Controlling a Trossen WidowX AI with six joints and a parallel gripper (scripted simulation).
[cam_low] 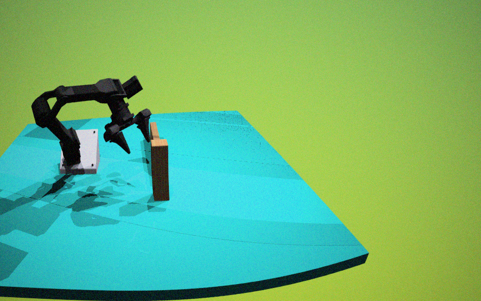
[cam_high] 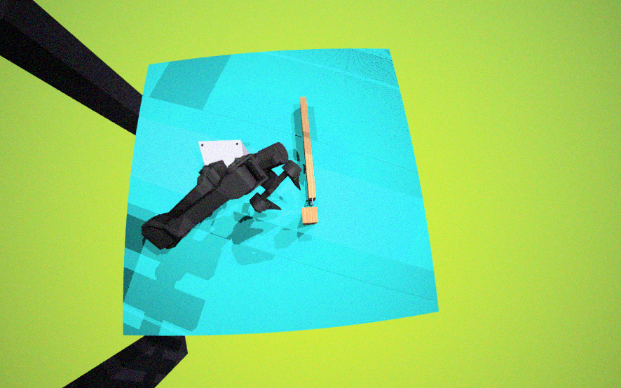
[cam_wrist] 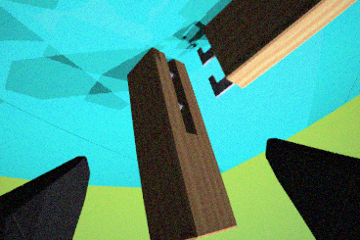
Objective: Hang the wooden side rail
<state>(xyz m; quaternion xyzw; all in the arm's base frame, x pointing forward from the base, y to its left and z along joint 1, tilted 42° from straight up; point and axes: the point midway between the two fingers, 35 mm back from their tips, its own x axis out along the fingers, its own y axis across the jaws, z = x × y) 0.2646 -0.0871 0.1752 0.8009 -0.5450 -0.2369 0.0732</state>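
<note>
The wooden post (cam_high: 309,215) (cam_low: 160,171) (cam_wrist: 161,141) stands upright on the table. In the wrist view its slot (cam_wrist: 188,117) shows two small pale pins inside. The wooden rail (cam_high: 304,118) (cam_low: 153,129) (cam_wrist: 279,24) stands on edge, running away from the post, its far end toward the back. The two dark steel hooks at its near end, one the lower hook (cam_wrist: 221,86) and one the upper hook (cam_wrist: 206,57), are outside the slot, with a small gap to the post. My gripper (cam_high: 289,199) (cam_low: 139,147) (cam_wrist: 179,158) is open and empty, raised on the base side of the rail and post.
The white base plate (cam_high: 221,150) (cam_low: 89,149) of the arm is left of the rail. The cyan table (cam_high: 366,202) (cam_low: 235,201) ends at a dark front edge in the exterior view. Dark beams (cam_high: 71,62) (cam_high: 130,368) stand beyond the table's left side. Shadows fall across the table.
</note>
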